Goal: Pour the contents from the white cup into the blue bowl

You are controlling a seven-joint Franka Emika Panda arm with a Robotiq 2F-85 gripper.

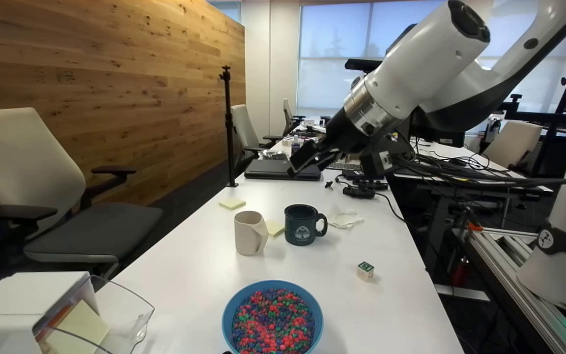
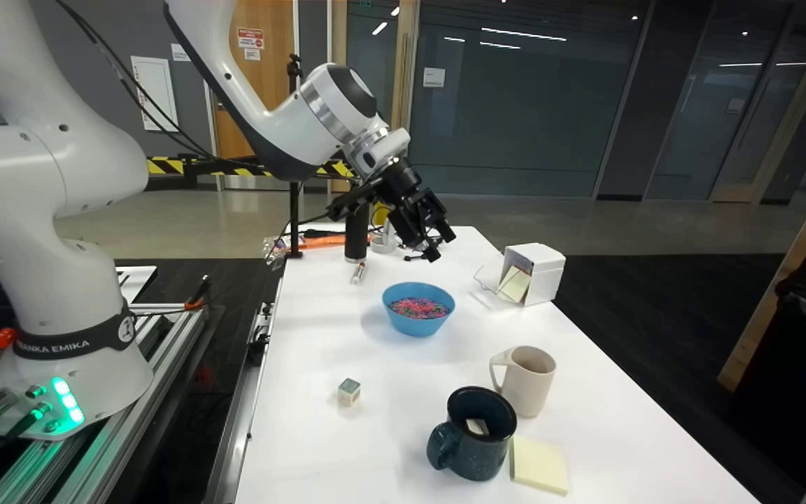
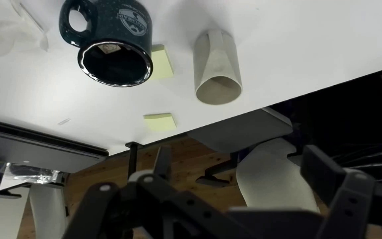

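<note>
The white cup (image 1: 249, 236) stood upright on the counter (image 1: 386, 314), left of centre in an exterior view, where the bottom edge cut off the blue bowl (image 1: 228, 314). In the wrist view the cup's floor was probably hidden; the claw (image 3: 239, 161), blurred low in the frame, had its fingers spread apart.

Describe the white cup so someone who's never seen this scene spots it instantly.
On the long white table, find the dark mug with the printed pale logo. The white cup stands upright beside it, not touching. Unlike that mug, it is plain cream, with no print showing in any view.
</note>
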